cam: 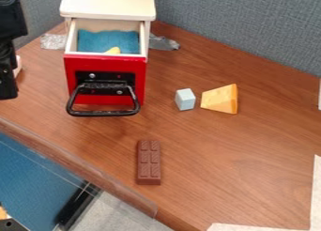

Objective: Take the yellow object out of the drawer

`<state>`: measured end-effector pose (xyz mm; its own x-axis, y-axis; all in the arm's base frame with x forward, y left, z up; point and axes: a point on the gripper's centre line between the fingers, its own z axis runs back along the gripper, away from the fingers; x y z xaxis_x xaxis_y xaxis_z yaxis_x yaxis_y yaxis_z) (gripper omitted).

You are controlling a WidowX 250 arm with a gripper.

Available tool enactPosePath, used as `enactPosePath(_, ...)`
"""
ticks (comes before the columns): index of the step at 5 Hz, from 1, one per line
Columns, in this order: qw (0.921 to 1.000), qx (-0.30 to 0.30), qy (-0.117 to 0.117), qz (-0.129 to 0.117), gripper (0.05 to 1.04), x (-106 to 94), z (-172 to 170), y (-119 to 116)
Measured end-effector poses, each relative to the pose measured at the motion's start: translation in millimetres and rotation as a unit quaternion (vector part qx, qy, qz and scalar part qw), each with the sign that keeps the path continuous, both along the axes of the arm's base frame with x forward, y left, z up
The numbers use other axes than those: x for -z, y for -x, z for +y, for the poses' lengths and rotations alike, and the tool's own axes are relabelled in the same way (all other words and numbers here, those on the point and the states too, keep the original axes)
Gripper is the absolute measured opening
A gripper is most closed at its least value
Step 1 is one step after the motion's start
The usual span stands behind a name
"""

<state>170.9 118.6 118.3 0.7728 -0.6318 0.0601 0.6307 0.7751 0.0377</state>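
At far left hangs the claw (pixel 7 90), its opening and grip impossible to tell.

Small yellow piece (pixel 113 50), smooth-looking, in the drawer, right up by its front wall, roughly midway between the side walls. Only a rounded bit shows above the front edge; full shape and material can't be told, nor whether it lies flat or tilted.

Red-fronted box drawer (pixel 107 60) with off-white inner walls, blue lining (pixel 106 41) and black bar handle (pixel 103 113). Pulled open, level, top uncovered. Sits in the white-topped cabinet (pixel 108 3), near the back left corner of the brown wood-grain worktop (pixel 194 150), front facing the worktop's front edge.
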Motion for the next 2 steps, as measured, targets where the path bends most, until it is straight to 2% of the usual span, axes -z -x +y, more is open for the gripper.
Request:
enactPosePath(1,1.0000,-0.004,0.007,0.005,1.000,3.3,-1,0)
enactPosePath(2,0.9997,-0.005,0.016,-0.018,1.000,-1.0,-4,-26)
